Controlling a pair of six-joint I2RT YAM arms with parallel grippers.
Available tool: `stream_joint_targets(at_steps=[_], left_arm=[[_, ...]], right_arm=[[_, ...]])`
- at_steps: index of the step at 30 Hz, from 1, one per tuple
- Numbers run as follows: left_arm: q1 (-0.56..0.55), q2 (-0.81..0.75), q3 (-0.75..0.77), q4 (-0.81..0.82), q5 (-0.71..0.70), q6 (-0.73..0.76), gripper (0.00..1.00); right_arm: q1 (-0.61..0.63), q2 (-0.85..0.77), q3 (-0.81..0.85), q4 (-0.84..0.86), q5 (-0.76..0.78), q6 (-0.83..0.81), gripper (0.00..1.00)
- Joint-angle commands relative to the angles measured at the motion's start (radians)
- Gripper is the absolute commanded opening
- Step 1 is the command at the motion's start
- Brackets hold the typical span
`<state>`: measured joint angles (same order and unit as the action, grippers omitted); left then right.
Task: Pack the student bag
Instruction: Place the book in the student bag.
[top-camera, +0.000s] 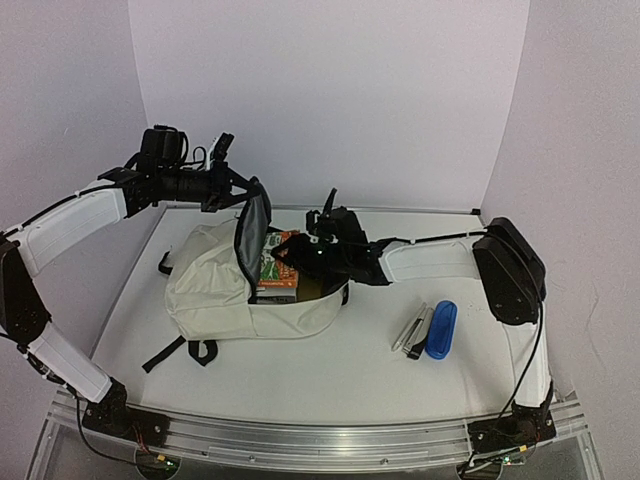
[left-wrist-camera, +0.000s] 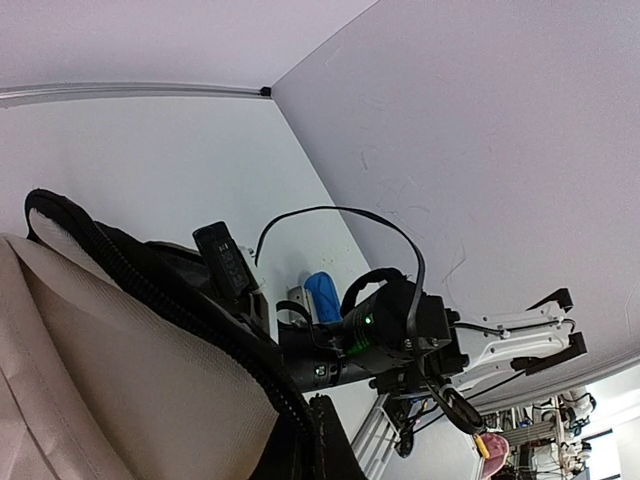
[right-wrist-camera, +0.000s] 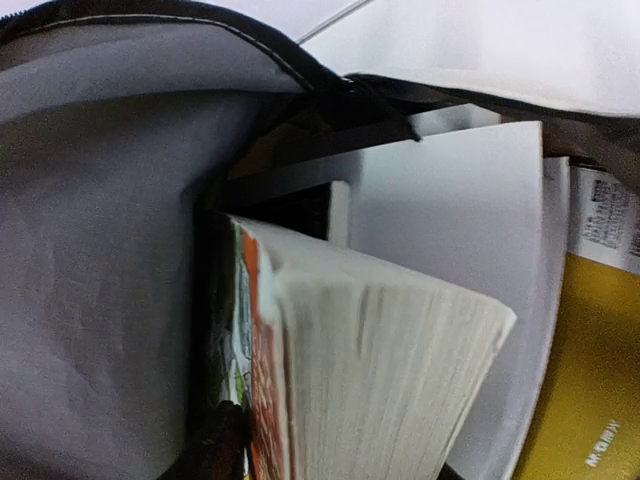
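On my feed the student bag (top-camera: 215, 290) lies on its side in the middle of the table (top-camera: 340, 375), mouth facing right. The left gripper (top-camera: 244, 190) is clamped on the flap (top-camera: 255, 228), holding it up. The right gripper (top-camera: 300, 252) is at the opening, right against a paperback (right-wrist-camera: 380, 370). Honestly can't tell if its fingers are gripping or loose.

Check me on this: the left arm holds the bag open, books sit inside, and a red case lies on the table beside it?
Not quite. The case is blue, not red, as the top view shows. The rest stands: the left tool holds the bag open, with books inside.
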<state>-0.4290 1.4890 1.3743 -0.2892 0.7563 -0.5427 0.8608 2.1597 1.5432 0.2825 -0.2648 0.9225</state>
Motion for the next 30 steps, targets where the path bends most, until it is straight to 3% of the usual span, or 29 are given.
stream_joint_targets(at_steps=[1,15,24,30], left_arm=[[0.001,-0.06,0.058,0.033,-0.028,0.042,0.0],[0.003,-0.067,0.06,0.024,-0.029,0.048,0.0],[0.002,-0.094,0.052,0.002,-0.049,0.056,0.0],[0.002,-0.097,0.054,-0.002,-0.054,0.06,0.0]], right_arm=[[0.004,-0.164,-0.016,-0.138,0.186,-0.177,0.5],[0.023,-0.15,-0.068,-0.156,0.13,-0.156,0.48],[0.027,-0.197,-0.128,-0.215,0.294,-0.143,0.49],[0.027,-0.178,-0.138,-0.221,0.268,-0.14,0.49]])
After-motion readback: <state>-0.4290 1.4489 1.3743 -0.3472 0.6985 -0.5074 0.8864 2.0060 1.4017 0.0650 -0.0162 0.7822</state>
